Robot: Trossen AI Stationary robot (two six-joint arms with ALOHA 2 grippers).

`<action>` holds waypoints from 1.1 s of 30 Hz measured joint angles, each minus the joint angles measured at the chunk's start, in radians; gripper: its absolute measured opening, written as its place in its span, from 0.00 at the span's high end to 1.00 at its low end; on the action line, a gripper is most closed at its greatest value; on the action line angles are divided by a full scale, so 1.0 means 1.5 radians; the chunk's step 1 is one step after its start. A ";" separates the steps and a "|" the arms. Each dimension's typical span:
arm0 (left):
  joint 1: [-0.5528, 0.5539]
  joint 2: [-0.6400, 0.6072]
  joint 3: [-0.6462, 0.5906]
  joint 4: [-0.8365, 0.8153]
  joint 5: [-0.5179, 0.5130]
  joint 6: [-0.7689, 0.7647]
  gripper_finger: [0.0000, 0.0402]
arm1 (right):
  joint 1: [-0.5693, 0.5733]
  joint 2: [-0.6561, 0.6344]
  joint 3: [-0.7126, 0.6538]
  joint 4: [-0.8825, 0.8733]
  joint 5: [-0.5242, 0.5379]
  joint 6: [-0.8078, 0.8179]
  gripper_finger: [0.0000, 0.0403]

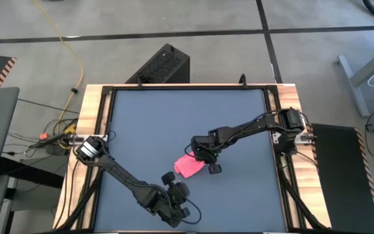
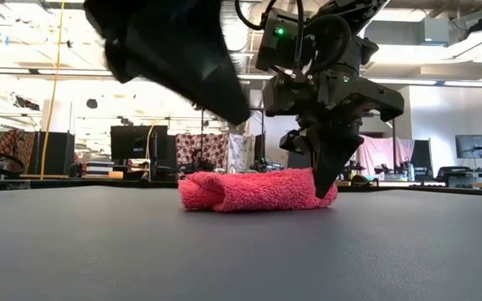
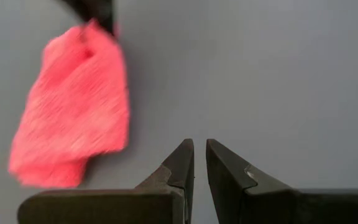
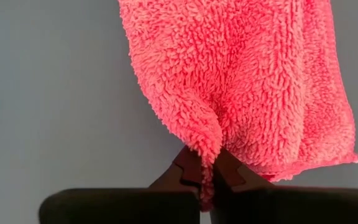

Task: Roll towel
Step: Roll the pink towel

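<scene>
We find the towel [image 1: 189,166] lying on the dark grey mat [image 1: 174,117] that covers the surface, toward its near middle part, folded over on itself into a low, loose bundle. In the low view it [image 2: 253,190] rests flat on the mat with a rounded fold at one end.

The right gripper [image 1: 211,167] sits at the towel's edge. In the right wrist view its fingers [image 4: 225,171] are pressed together on a pinched ridge of the pink cloth [image 4: 247,81], so we record it as clamped on the towel. The low view shows the same gripper [image 2: 328,186] pointing down, tips at mat level against the bundle.

The left gripper [image 1: 182,209] is moving near the front edge of the mat, just apart from the towel. Its fingers [image 3: 182,165] stand nearly together with only a narrow slit between them, and they hold nothing.
</scene>
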 joint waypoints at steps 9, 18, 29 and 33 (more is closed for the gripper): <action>0.023 0.000 0.000 0.088 0.090 0.044 0.79 | 0.000 0.000 0.000 0.035 0.001 0.041 0.93; 0.019 0.000 0.000 0.006 0.097 0.027 0.55 | 0.000 0.000 0.001 0.043 0.001 0.055 0.93; 0.024 0.031 0.000 -0.192 -0.001 0.035 0.54 | 0.003 0.000 0.001 0.039 -0.014 0.085 0.93; 0.033 0.076 0.000 -0.174 0.017 0.040 0.54 | 0.010 0.000 0.001 0.032 -0.016 0.091 0.93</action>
